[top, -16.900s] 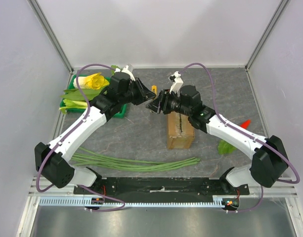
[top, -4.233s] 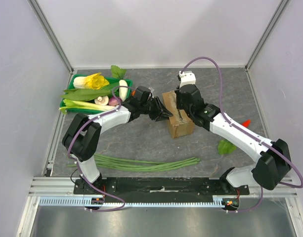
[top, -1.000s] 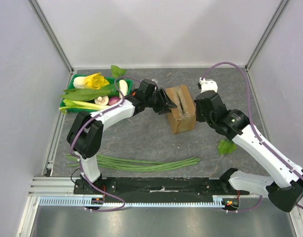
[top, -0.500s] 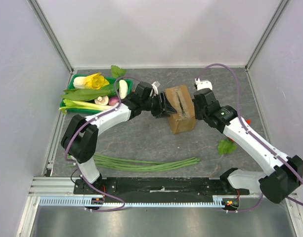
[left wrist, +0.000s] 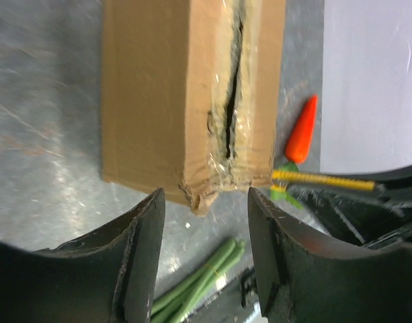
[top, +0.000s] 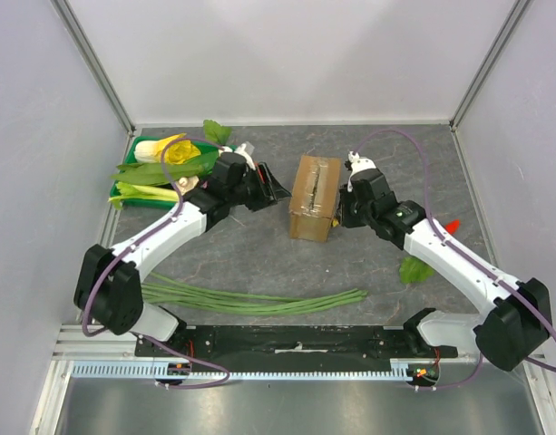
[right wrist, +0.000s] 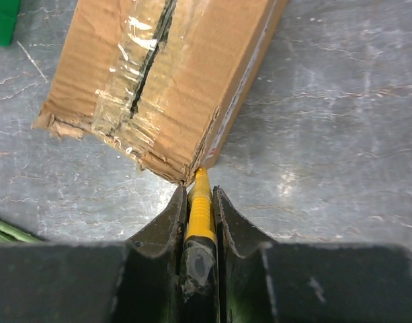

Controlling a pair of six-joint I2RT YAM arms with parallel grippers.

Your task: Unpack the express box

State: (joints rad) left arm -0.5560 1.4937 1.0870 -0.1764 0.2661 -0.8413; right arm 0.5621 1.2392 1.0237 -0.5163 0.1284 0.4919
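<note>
brown express box (top: 314,197), taped seam split

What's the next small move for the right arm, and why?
Probably lift the cutter onto the seam and slit its near end. The right gripper holds it, tip at the box's near corner, off the seam; tape there looks uncut, flaps shut; left gripper open.

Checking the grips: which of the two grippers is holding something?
The right gripper, shut on a slim yellow object with its tip at the express box's corner; the left gripper is open and empty.
</note>
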